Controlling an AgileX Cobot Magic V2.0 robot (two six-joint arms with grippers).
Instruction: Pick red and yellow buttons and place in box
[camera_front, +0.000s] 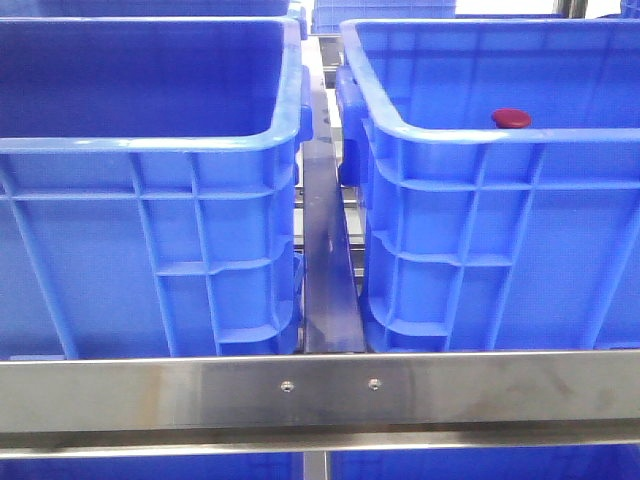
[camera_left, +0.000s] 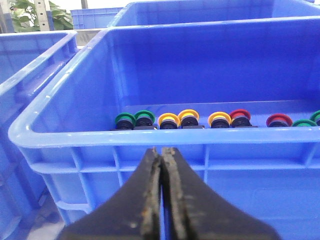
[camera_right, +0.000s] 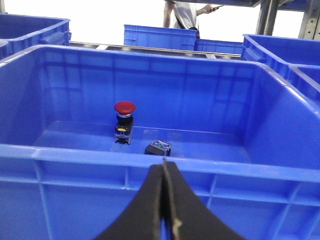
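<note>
Blue box ahead; red button inside, beyond closed right tool.

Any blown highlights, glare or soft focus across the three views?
Front view: glare streaks on the steel rail, red button soft. Left wrist view: left claw blurred up close, row of buttons sharp. Right wrist view: background above the blue crate blown white.

glossy ribbed blue plastic crates, brushed steel rail, smooth red button
</note>
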